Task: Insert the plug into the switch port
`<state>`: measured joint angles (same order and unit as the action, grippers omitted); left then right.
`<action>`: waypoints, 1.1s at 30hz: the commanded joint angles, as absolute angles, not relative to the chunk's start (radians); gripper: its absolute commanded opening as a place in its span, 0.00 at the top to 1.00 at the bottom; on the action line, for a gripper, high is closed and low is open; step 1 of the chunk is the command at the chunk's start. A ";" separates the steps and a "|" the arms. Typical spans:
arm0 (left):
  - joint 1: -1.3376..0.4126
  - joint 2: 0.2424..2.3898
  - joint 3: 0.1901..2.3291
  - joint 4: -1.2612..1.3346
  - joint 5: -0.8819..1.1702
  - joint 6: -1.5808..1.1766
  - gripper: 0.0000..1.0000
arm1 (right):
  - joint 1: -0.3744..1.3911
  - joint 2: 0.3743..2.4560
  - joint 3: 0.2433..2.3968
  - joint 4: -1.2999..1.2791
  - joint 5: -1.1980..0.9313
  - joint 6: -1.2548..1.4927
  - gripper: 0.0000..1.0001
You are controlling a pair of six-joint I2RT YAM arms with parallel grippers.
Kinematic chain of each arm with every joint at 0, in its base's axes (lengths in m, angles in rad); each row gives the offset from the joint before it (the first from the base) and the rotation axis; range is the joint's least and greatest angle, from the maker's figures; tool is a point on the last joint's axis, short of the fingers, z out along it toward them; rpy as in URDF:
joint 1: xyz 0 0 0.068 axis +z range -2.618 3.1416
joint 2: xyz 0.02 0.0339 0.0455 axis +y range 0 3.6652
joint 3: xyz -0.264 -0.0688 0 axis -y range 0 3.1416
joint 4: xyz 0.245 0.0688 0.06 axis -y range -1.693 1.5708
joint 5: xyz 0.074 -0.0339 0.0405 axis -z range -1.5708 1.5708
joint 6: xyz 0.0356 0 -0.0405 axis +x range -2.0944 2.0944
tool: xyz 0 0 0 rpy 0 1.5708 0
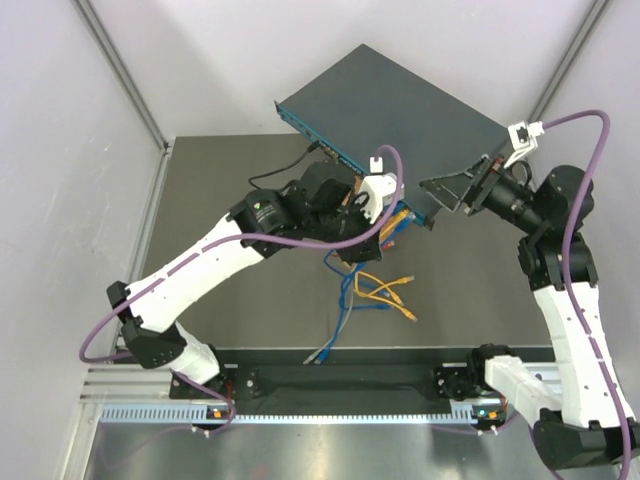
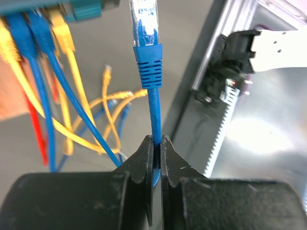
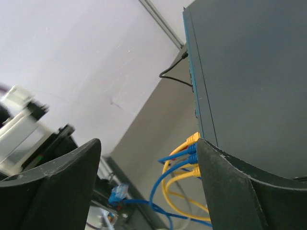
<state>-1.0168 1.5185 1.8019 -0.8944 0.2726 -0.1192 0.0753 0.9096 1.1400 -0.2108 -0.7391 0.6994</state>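
Note:
The switch (image 1: 400, 115) is a wide dark teal-grey box at the back of the table, with blue and yellow cables plugged into its front face. My left gripper (image 2: 157, 139) is shut on a blue cable just below its plug (image 2: 144, 21). The clear-tipped plug points up, just right of the switch's corner (image 2: 84, 7) and apart from it. In the top view the left gripper (image 1: 372, 222) sits at the switch's front right end. My right gripper (image 3: 148, 143) is open; both fingers are clear of the switch (image 3: 249, 72). The blue plug (image 3: 117, 193) shows low between its fingers.
Loose yellow cables (image 1: 385, 290) and blue cables (image 1: 335, 320) trail from the switch toward the near edge. A black cord (image 1: 275, 175) leaves the switch's left end. Metal rails (image 2: 225, 110) and the arm bases line the near edge.

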 commanded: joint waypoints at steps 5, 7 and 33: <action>-0.916 1.608 1.934 -1.084 0.410 -0.220 1.00 | 0.063 0.851 1.210 -0.340 -0.793 0.396 0.28; -0.913 1.620 1.953 -1.114 0.373 -0.198 1.00 | 0.061 0.860 1.229 -0.398 -0.793 0.352 0.39; -0.928 1.623 2.011 -1.068 0.365 -0.084 1.00 | 0.221 0.999 1.006 0.037 -0.942 0.808 0.83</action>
<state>-0.9241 1.6482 1.9827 -1.0920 0.3580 -0.1009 0.2066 0.9924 1.0126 -0.0795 -0.9108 0.7448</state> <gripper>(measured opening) 0.068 0.204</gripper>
